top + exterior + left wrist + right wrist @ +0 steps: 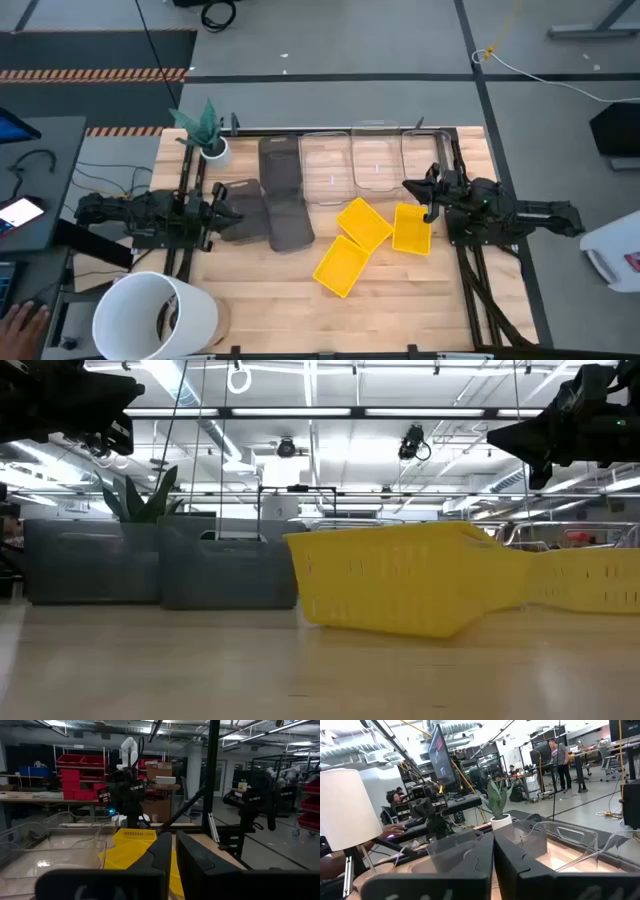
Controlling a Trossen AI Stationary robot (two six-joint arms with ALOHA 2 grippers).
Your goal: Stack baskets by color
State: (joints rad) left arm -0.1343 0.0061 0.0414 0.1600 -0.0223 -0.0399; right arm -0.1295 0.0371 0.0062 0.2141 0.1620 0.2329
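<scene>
On the table from above, I see three yellow baskets scattered loose toward the right middle, three dark grey baskets left of them, and three clear baskets in a row along the far edge; no colour looks properly stacked. My left gripper hangs at the left side just beside the grey ones and my right gripper at the right, above the nearest yellow one; both have their fingers pressed together with nothing between them. I judge these bins light, thin-walled and a bit springy, likely to skid on the wood, so I would pinch a rim along a long side wall. Only the overhead view shows the layout. The table-level view shows one yellow basket tilted; the left wrist view shows the clear walls.
</scene>
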